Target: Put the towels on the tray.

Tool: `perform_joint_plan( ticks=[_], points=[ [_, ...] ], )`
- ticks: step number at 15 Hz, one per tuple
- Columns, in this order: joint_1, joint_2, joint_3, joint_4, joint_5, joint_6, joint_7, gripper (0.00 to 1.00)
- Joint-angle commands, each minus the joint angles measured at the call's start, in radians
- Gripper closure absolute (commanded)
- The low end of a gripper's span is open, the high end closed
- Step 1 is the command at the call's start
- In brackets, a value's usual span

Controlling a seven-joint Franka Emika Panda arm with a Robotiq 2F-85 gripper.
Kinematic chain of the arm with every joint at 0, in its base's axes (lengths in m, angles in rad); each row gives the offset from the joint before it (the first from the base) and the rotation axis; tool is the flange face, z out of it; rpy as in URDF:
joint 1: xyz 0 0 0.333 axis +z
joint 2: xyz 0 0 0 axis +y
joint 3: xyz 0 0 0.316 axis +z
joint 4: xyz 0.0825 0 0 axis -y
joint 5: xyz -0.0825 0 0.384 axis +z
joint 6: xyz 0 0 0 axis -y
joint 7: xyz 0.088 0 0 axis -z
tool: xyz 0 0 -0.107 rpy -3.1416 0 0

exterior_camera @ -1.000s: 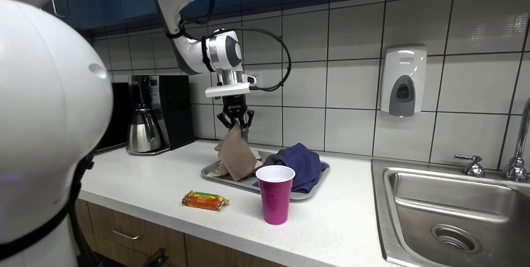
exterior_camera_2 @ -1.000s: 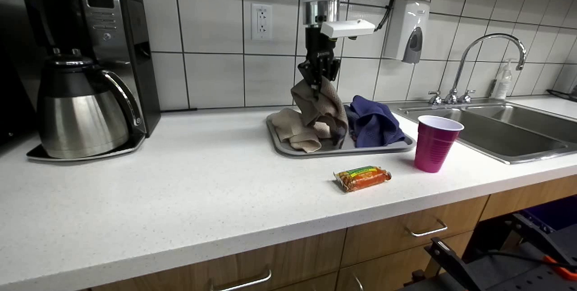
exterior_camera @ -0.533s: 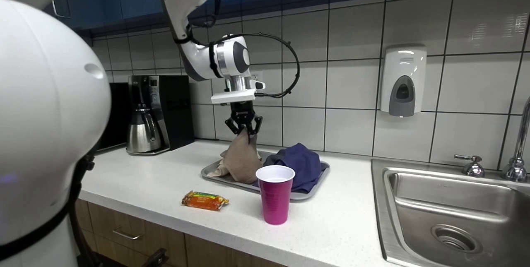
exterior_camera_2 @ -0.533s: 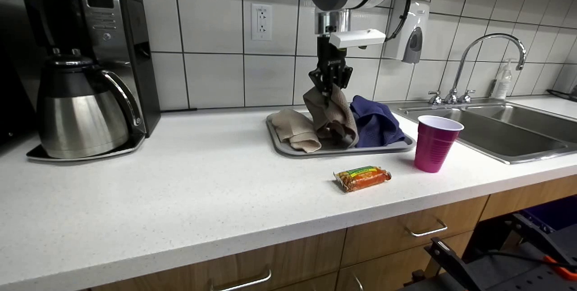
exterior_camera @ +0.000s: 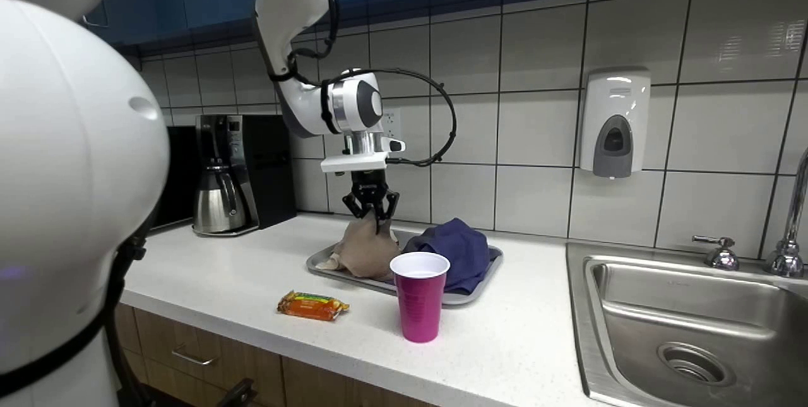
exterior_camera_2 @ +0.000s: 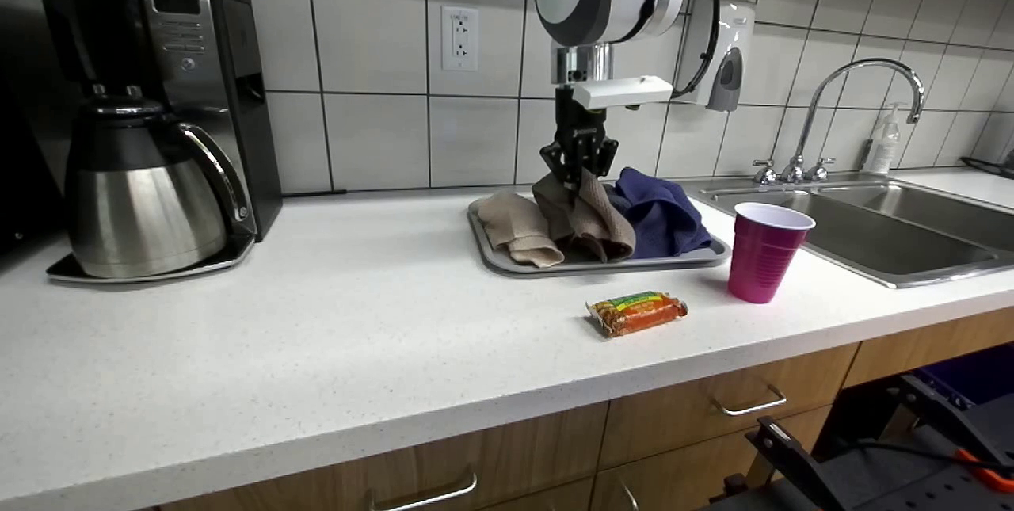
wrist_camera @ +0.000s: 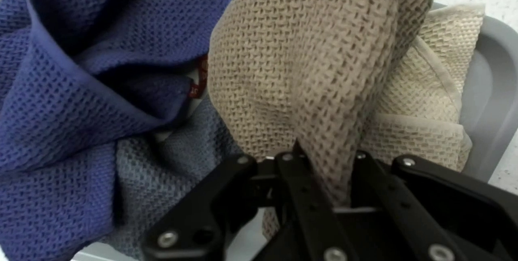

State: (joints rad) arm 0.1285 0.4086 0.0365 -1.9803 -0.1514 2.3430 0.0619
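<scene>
In an exterior view the claw (exterior_camera: 375, 218) grips the brown towel (exterior_camera: 365, 250) over the tray (exterior_camera: 467, 297); a beige towel (exterior_camera: 332, 261) barely peeks out. In an exterior view that beige towel (exterior_camera_2: 519, 230) lies in plain sight on the tray. The wrist view best shows me grey cloth (wrist_camera: 166, 176) partly under the blue towel (wrist_camera: 60, 99).

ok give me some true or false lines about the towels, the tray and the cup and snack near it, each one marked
1. A blue towel lies on the tray. True.
2. The blue towel is folded into a neat square. False: the blue towel lies crumpled.
3. The fingers pinch a brown towel over the tray. True.
4. A pink cup and a snack packet are on the counter, outside the tray. True.
5. The pink cup is tipped on its side. False: the pink cup stands upright.
</scene>
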Motion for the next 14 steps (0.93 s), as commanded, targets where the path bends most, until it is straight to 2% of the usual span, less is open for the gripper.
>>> perform_joint_plan(
  ticks=[1, 10, 11, 14],
  points=[
    [0.002, 0.027, -0.008, 0.035, 0.002, 0.013, 0.038, 0.97],
    [0.008, 0.115, -0.046, 0.131, -0.012, -0.003, 0.078, 0.97],
    [0.009, 0.118, -0.046, 0.137, -0.011, -0.008, 0.080, 0.68],
    [-0.002, 0.099, -0.026, 0.131, 0.024, -0.017, 0.061, 0.48]
  ],
)
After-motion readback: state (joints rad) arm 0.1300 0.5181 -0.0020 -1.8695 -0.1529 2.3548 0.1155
